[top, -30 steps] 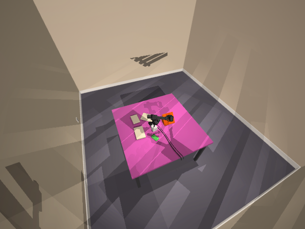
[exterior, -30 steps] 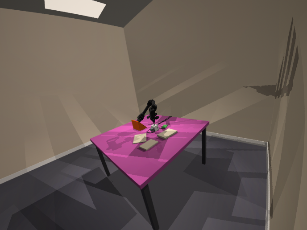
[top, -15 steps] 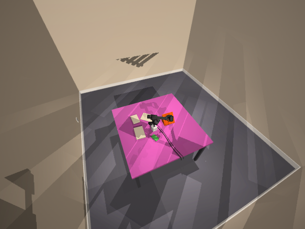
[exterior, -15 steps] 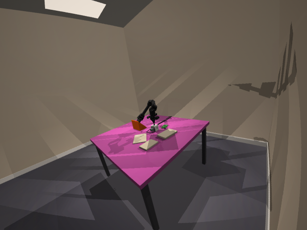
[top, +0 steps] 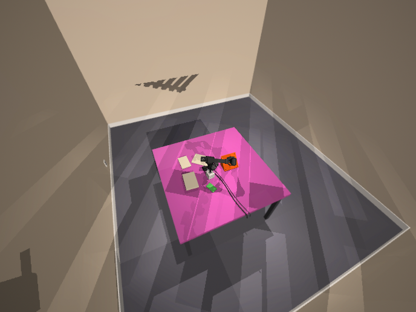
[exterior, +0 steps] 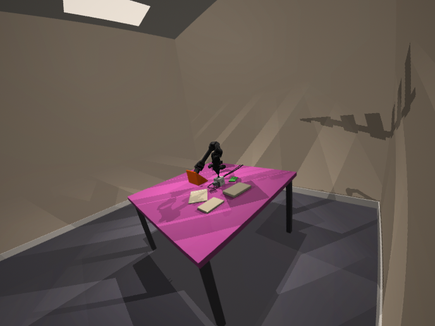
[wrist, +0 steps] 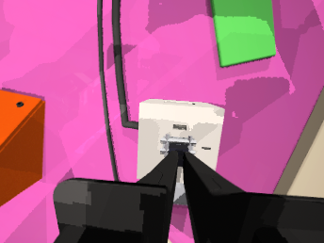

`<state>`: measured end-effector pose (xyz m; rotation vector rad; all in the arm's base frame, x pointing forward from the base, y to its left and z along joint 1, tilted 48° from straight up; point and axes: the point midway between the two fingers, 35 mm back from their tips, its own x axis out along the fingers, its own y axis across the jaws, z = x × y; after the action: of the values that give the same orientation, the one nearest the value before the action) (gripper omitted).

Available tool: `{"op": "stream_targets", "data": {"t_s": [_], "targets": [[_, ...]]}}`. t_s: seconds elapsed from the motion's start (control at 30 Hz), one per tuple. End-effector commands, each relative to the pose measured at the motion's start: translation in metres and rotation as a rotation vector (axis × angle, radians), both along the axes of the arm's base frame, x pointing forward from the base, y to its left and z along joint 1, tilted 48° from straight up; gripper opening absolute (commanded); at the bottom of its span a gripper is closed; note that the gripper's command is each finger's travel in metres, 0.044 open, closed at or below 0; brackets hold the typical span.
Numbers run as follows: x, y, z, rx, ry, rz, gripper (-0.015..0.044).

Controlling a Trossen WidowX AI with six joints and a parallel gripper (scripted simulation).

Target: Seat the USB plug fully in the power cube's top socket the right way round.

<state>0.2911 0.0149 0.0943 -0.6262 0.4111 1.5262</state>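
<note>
The white power cube (top: 210,175) (exterior: 219,181) (wrist: 153,141) stands on the pink table (top: 262,174) (exterior: 196,242) (wrist: 71,71). My gripper (wrist: 180,156) points down over the cube's top in the wrist view. It is shut on the USB plug (wrist: 178,147), a small dark body with grey metal-looking parts around it, at the middle of the cube's top face. The fingertips hide part of the plug. The socket under it is hidden, so how deep the plug sits and which way round it is cannot be told.
An orange block (top: 230,161) (exterior: 195,177) (wrist: 21,146) stands beside the arm. A green piece (top: 211,187) (exterior: 233,179) (wrist: 245,38) and a thick beige slab (top: 190,181) (exterior: 237,189) lie near the cube. Dark cables (top: 231,193) (wrist: 118,71) run alongside it.
</note>
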Motion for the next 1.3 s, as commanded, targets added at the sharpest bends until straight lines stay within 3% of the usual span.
{"op": "stream_targets", "data": {"t_s": [0.0,1.27], "targets": [[0.0003,0.0009,0.0002,0.004,0.001,-0.004,0.0],[0.0005,0.0043,-0.0029,0.004,0.001,-0.004,0.0]]}}
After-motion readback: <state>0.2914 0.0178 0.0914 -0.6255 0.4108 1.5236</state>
